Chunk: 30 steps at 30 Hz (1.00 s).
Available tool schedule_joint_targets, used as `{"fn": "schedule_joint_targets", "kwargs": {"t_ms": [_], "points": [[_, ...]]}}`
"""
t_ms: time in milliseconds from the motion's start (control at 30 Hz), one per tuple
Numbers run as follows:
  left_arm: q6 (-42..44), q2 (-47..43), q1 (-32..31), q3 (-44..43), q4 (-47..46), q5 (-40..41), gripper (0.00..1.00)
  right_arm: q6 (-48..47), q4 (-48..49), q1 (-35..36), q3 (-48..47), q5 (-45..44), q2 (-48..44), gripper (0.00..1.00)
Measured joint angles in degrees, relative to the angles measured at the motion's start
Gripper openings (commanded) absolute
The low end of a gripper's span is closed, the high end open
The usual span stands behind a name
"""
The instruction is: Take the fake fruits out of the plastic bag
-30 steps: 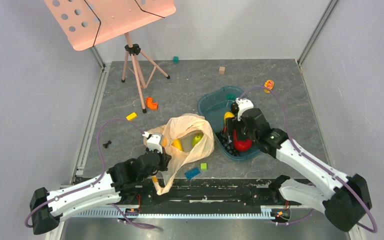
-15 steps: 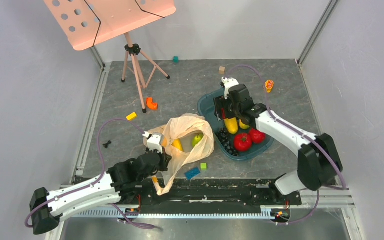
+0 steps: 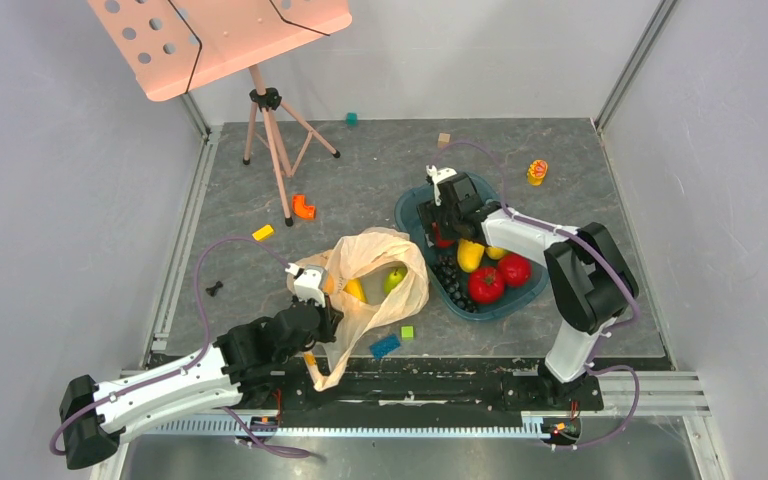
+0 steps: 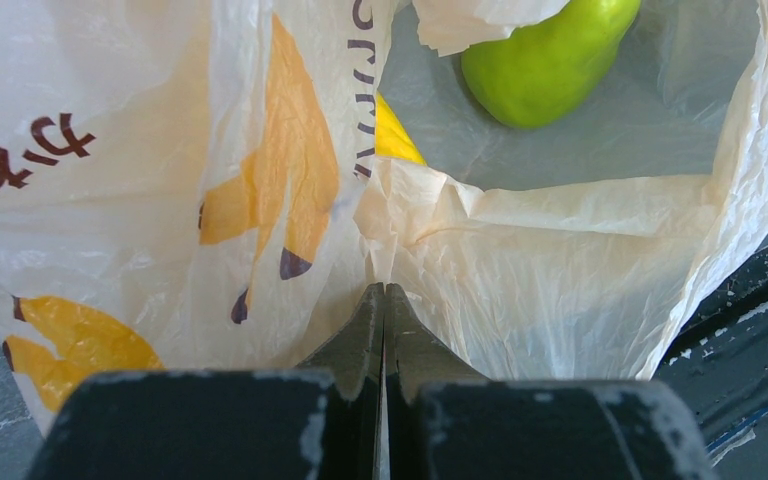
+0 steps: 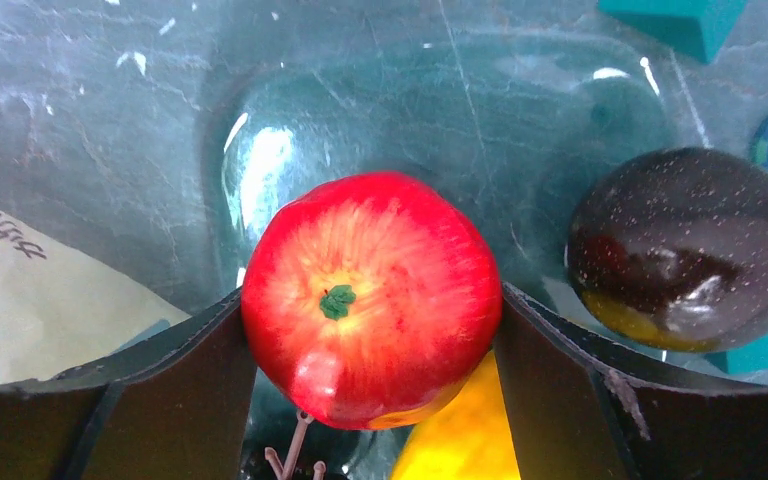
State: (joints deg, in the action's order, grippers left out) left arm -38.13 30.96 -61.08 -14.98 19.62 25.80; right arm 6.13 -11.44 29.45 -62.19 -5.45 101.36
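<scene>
The plastic bag (image 3: 370, 262) lies open at mid-table, cream with banana prints (image 4: 160, 200). Inside it are a green pear (image 3: 394, 279) (image 4: 545, 60) and a yellow piece (image 3: 356, 290) (image 4: 395, 135). My left gripper (image 3: 318, 302) (image 4: 384, 292) is shut on a fold of the bag's near rim. My right gripper (image 3: 441, 224) (image 5: 372, 300) hangs over the far-left part of the teal tray (image 3: 415, 205) (image 5: 410, 110), shut on a red apple (image 5: 372, 295) that touches both fingers. Below the apple lies a yellow fruit (image 5: 460, 440).
The tray also holds two red fruits (image 3: 486, 284), a yellow fruit (image 3: 470, 255), black grapes (image 3: 449, 275) and a dark plum (image 5: 690, 245). Small blocks (image 3: 386, 345) lie near the bag. A music stand (image 3: 270, 130) and an orange piece (image 3: 303, 207) stand at the far left.
My right arm has swung from the tray's near side to its far-left part, carrying the red apple. The left gripper and the bag have not moved.
</scene>
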Motion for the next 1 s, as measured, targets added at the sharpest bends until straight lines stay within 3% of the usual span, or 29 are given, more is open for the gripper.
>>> {"fn": "schedule_joint_targets", "kwargs": {"t_ms": [367, 700, 1000], "points": [[0.0, 0.0, 0.0, 0.0, 0.0, 0.0, 0.02, -0.2, 1.1, 0.0, -1.1, -0.4, 0.4, 0.96], [0.0, 0.0, 0.0, 0.0, 0.0, 0.0, 0.02, -0.9, -0.9, 0.0, -1.1, -1.1, -4.2, 0.98], [0.0, 0.0, 0.0, 0.0, 0.0, 0.0, 0.02, 0.2, -1.5, 0.1, 5.7, -0.1, -25.7, 0.98]]}}
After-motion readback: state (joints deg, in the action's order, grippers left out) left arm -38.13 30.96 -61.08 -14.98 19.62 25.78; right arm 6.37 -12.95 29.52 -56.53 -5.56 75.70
